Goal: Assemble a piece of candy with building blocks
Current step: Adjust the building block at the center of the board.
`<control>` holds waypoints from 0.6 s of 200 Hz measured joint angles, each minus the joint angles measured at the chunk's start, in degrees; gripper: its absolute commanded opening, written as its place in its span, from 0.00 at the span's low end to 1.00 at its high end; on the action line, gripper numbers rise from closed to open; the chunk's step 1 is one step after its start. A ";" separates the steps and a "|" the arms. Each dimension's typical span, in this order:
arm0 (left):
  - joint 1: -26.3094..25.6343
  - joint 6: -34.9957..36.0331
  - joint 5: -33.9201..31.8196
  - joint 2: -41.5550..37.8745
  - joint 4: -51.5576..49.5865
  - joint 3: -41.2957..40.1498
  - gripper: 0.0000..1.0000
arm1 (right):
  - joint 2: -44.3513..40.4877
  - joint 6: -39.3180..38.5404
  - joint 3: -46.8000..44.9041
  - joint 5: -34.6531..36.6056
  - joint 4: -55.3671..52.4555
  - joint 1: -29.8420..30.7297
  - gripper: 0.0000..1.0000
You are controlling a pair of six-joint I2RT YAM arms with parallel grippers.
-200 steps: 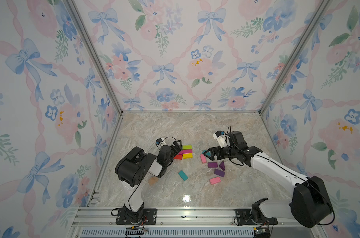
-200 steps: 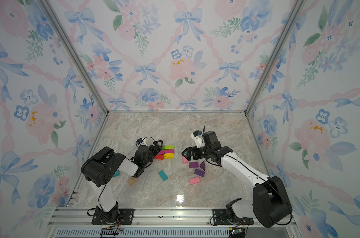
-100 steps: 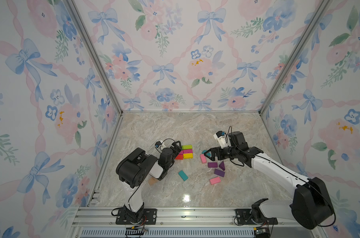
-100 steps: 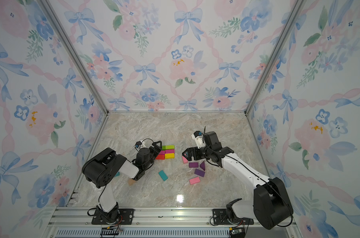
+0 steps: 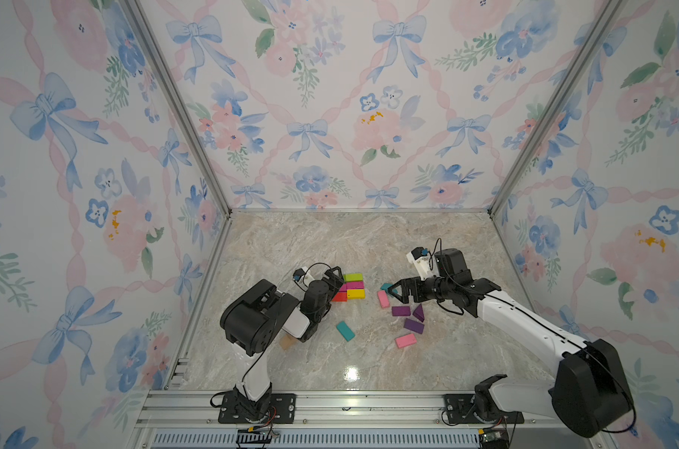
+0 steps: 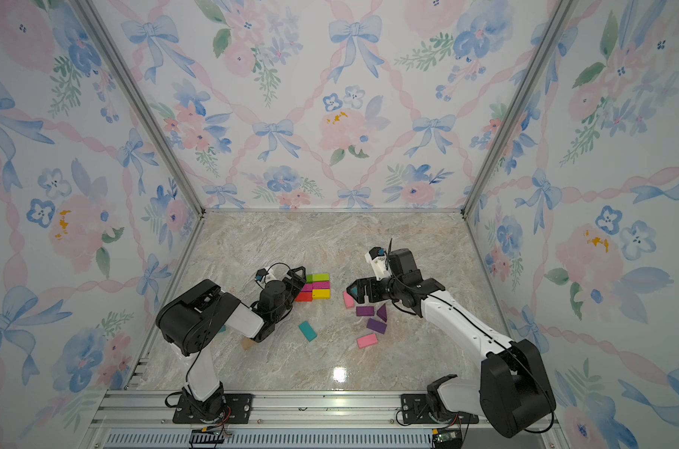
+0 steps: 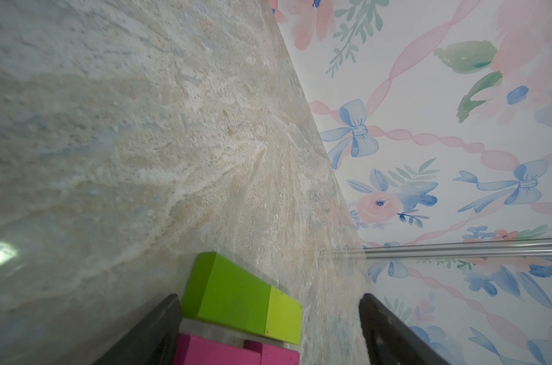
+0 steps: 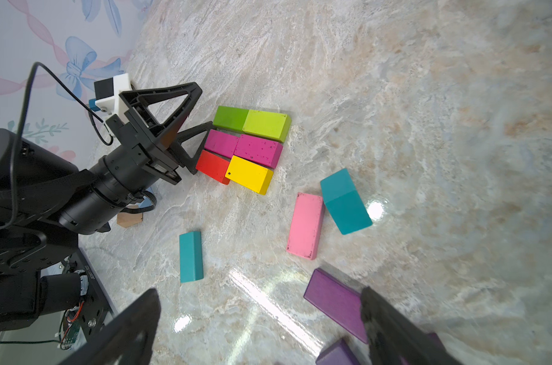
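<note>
The building blocks form a flat cluster: green (image 5: 353, 277), magenta (image 5: 350, 286), yellow (image 5: 356, 294) and red (image 5: 339, 297). My left gripper (image 5: 339, 280) is open at the cluster's left end. In the left wrist view the green block (image 7: 241, 303) and a magenta block (image 7: 230, 350) lie between its fingers, beside one of them. My right gripper (image 5: 395, 292) is open and holds nothing. It hovers over a teal block (image 8: 344, 202), a pink block (image 8: 306, 226) and a purple block (image 8: 334, 303).
Loose on the marble floor are another teal block (image 5: 345, 331), a purple wedge (image 5: 419, 313), another purple block (image 5: 414, 325) and a pink block (image 5: 405, 340). A tan piece (image 5: 287, 342) lies under the left arm. Patterned walls close in three sides.
My left gripper has edged slightly towards the cluster and its jaws have narrowed a little. The right arm has barely moved.
</note>
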 measured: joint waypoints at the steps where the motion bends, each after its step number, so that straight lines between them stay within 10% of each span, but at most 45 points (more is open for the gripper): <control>1: 0.00 0.00 -0.02 0.00 0.02 -0.02 0.90 | -0.02 -0.02 0.00 0.00 0.02 0.00 0.99; 66: -0.24 1.27 -0.79 -1.46 -2.75 -0.11 0.91 | -0.24 -1.62 -0.02 0.44 -1.62 -0.48 0.99; 120: 0.50 17.29 2.82 -11.98 -34.51 9.05 0.92 | -1.77 -4.68 -0.02 3.04 -7.52 -0.48 0.99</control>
